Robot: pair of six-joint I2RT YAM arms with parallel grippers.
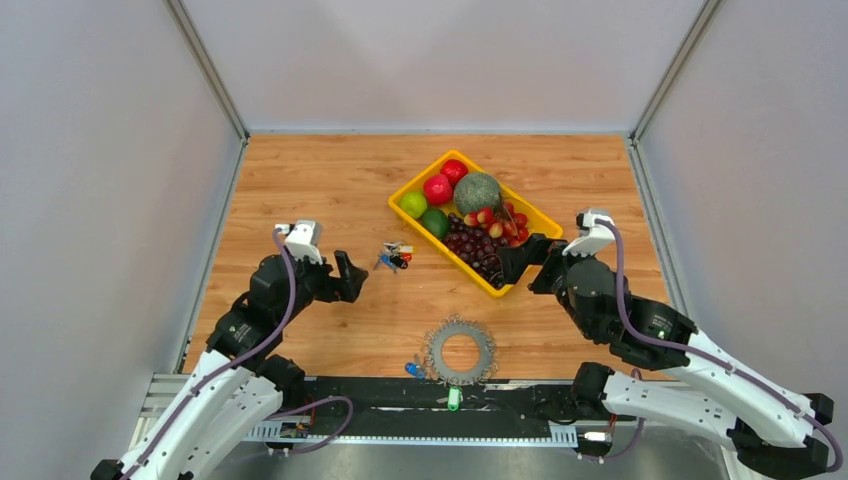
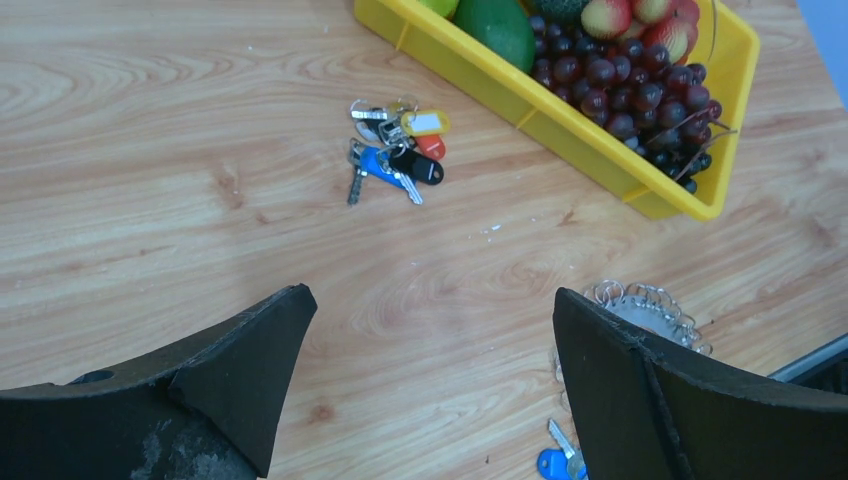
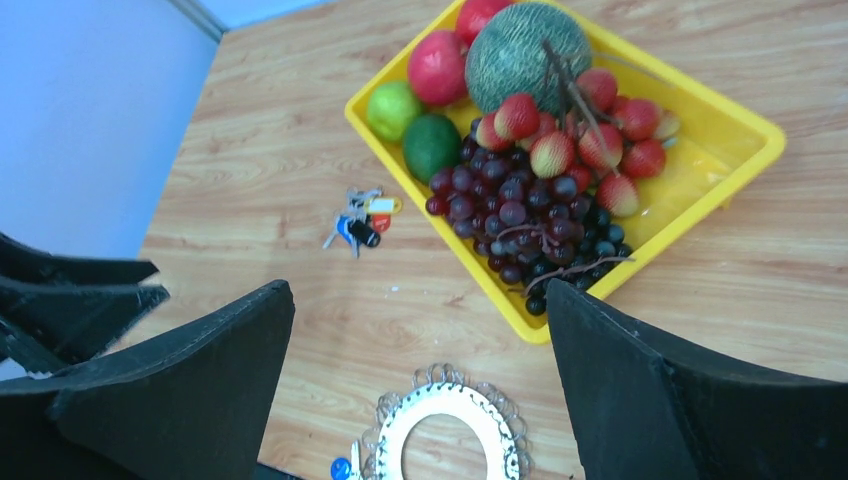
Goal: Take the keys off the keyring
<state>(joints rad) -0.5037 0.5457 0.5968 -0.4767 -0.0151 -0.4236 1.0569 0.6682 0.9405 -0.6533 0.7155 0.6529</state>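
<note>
Left claw is spread wide and empty, hovering over the counter left of centre, arm bent and pitched forward-down. Keyring lies flat at the near counter edge between both arms, small metal loops fanned around it. Likely light, rigid, slippery metal. Best bet: pinch one small loop at the outer rim while the other claw pins the ring. Right claw is spread and empty, raised by the near corner of the yellow tray.
</note>
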